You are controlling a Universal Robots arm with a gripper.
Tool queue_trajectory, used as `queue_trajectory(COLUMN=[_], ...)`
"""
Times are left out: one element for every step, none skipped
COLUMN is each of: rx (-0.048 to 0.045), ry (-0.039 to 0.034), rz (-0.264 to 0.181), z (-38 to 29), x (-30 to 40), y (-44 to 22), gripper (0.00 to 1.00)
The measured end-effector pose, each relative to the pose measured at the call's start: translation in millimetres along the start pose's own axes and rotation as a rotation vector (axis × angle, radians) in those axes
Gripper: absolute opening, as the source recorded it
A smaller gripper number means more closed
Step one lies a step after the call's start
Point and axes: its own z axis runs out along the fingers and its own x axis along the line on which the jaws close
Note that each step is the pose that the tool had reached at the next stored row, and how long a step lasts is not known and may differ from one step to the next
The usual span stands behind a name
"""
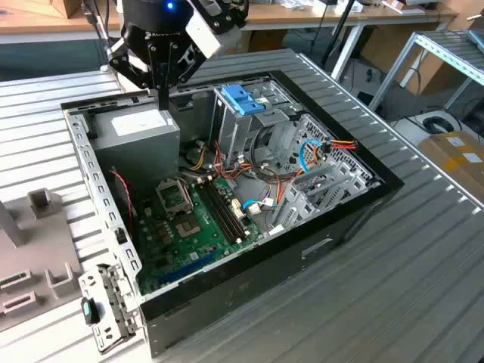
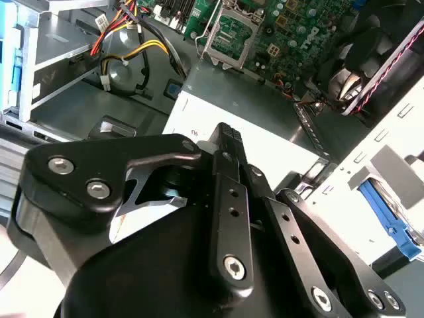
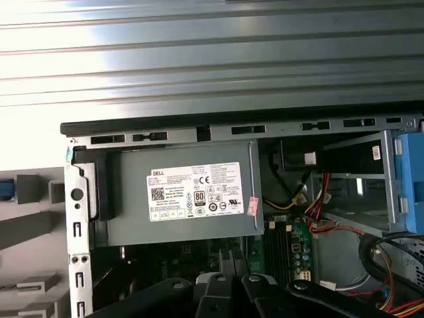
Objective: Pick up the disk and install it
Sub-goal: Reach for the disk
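Workshop benches are seen behind a ribbed grey metal table in the exterior view, and a black, open-sided computer case is laid flat on it. Inside the case, a grey box-shaped power supply is set in the corner towards the exterior view's left. A green motherboard is seen beside it, and a light blue tab tops an upright metal cage. The black two-fingered gripper is held just above the power supply, its fingers brought together with nothing between them. A pale grey fixture is placed on the table outside the case's wall. In the second wrist view the gripper is seen over the power supply. The disk, of which the bright blue plastic carrier rail is visible, is found on the fixture beyond the case's perforated wall, beside a grey block and well apart from the gripper. In the first wrist view the gripper is seen near the labelled power supply, and a strip of the disk is seen outside the case wall.
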Motion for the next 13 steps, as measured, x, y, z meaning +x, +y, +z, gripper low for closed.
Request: queue_trajectory(rx=[0.0, 0.0, 0.0, 0.0, 0.0, 0.0, 0.0, 0.0, 0.0, 0.0, 0.0, -0.0001, 0.0], ry=[0.0, 0.0, 0.0, 0.0, 0.0, -0.0001, 0.0, 0.0, 0.0, 0.0, 0.0, -0.0001, 0.0], rz=[0.0, 0.0, 0.0, 0.0, 0.0, 0.0, 0.0, 0.0, 0.0, 0.0, 0.0, 0.0, 0.0], z=[0.0, 0.0, 0.0, 0.0, 0.0, 0.0, 0.0, 0.0, 0.0, 0.0, 0.0, 0.0, 0.0], x=[0.0, 0.0, 0.4, 0.5, 0.6, 0.8, 1.0, 1.1, 1.3, 1.6, 1.8, 2.2, 2.5], y=[0.0, 0.0, 0.0, 0.0, 0.0, -0.1, -0.1, -0.1, -0.1, -0.1, -0.1, -0.2, -0.2], gripper=[0.1, 0.1, 0.1, 0.1, 0.1, 0.1, 0.1, 0.1, 0.1, 0.1, 0.1, 0.1, 0.1])
